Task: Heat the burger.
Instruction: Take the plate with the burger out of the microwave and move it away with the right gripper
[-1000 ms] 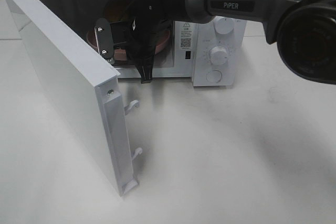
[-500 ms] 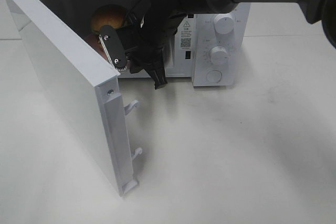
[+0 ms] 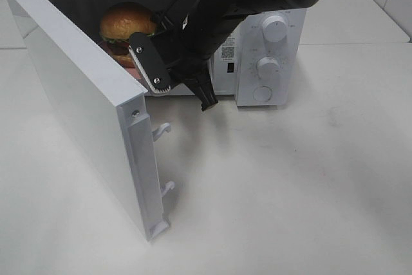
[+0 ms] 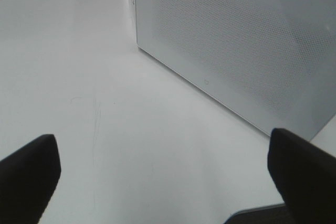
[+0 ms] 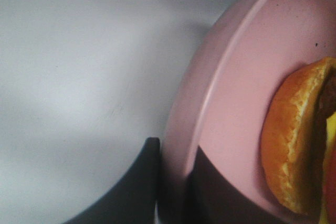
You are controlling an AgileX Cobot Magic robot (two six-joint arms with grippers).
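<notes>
The burger (image 3: 125,22), with a glossy brown bun, sits on a pink plate (image 3: 134,70) inside the open microwave (image 3: 283,11). My right gripper (image 3: 147,72) reaches into the cavity from the right. In the right wrist view the right gripper (image 5: 173,182) is shut on the plate's rim (image 5: 210,93), and the burger's bun (image 5: 294,140) lies just beyond. The left gripper (image 4: 165,182) is open above the bare table with nothing between its dark fingertips (image 4: 26,177). It does not show in the exterior high view.
The microwave door (image 3: 84,107) swings out toward the front left, its two latch hooks (image 3: 161,130) pointing right. Its perforated panel (image 4: 236,51) stands close ahead of the left gripper. Two knobs and a button (image 3: 267,67) sit on the microwave's right panel.
My right arm has swung right and turned at the wrist, uncovering the burger. The plate and burger sit further left in the cavity. The left gripper stays open.
</notes>
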